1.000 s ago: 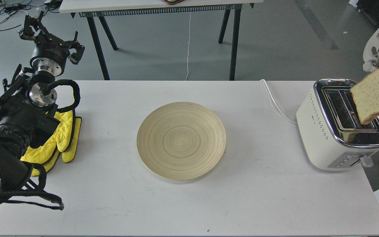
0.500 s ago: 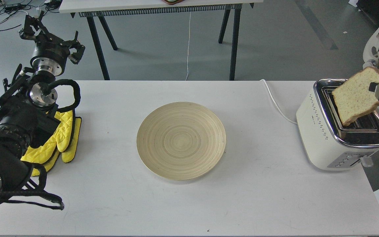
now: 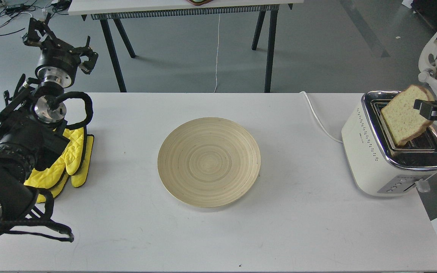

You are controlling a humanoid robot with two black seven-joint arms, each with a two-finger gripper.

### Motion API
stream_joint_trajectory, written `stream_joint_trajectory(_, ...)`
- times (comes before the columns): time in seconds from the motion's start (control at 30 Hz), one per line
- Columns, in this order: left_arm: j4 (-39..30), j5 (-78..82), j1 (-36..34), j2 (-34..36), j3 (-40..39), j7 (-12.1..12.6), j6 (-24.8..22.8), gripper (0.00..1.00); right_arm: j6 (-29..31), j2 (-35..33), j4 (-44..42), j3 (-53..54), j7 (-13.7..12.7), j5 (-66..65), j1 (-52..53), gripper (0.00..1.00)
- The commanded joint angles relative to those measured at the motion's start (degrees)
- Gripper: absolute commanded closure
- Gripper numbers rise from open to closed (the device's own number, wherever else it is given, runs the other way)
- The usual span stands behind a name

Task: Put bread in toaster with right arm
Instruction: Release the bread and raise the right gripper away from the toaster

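Note:
The cream-white toaster (image 3: 366, 155) with a chrome top stands at the table's right edge. The bread (image 3: 402, 119), a pale speckled slice with brown crust, is tilted with its lower edge inside the toaster's left slot. My right gripper (image 3: 423, 106) comes in from the right edge and is shut on the slice's upper right corner; most of the arm is out of view. My left gripper (image 3: 57, 41) is at the far left, raised beyond the table's back edge, its fingers spread and empty.
A round bamboo plate (image 3: 209, 161) lies in the table's middle. Yellow oven mitts (image 3: 70, 163) lie by the left arm. A white cord (image 3: 319, 119) runs from the toaster to the back edge. A white chair (image 3: 436, 57) stands at the right.
My right gripper has moved left and down with the bread. The slice has gone from hanging above the toaster to having its lower edge in the left slot. The left arm has not moved.

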Motion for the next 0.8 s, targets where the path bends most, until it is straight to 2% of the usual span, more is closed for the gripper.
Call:
stream_joint_trajectory(0.0,0.0,0.0,0.0,0.0,-0.1,0.0,0.0,0.0,0.3,0.4,0.0,3.5,0.2,5.4,0.1,0.03)
stream_joint_trajectory(0.17,0.0,0.0,0.0,0.0,-0.1,0.0,0.0,0.0,-0.2,2.0,-0.6,7.7,0.1,16.0,0.1,0.02)
stream_joint_trajectory(0.27,0.0,0.0,0.1,0.0,-0.1,0.0,0.0,0.0,-0.9,5.6,-3.8,12.7,0.2,21.4,0.2,0.02)
stream_joint_trajectory(0.5,0.0,0.0,0.0,0.0,-0.1,0.0,0.0,0.0,-0.1,16.0,-14.8,22.2,0.8,46.3,0.1,0.01)
stream_joint_trajectory(0.53,0.0,0.0,0.0,0.0,-0.1,0.0,0.0,0.0,-0.2,18.2,-16.4,23.5,1.7,48.9,0.1,0.01)
stream_joint_trajectory(0.67,0.0,0.0,0.0,0.0,-0.1,0.0,0.0,0.0,-0.8,24.6,-23.5,25.2,8.7,59.9,-0.2,0.01)
stream_joint_trajectory(0.77,0.0,0.0,0.0,0.1,0.0,0.0,0.0,0.0,-0.9,30.4,-30.5,25.3,10.2,69.6,-0.2,0.01)
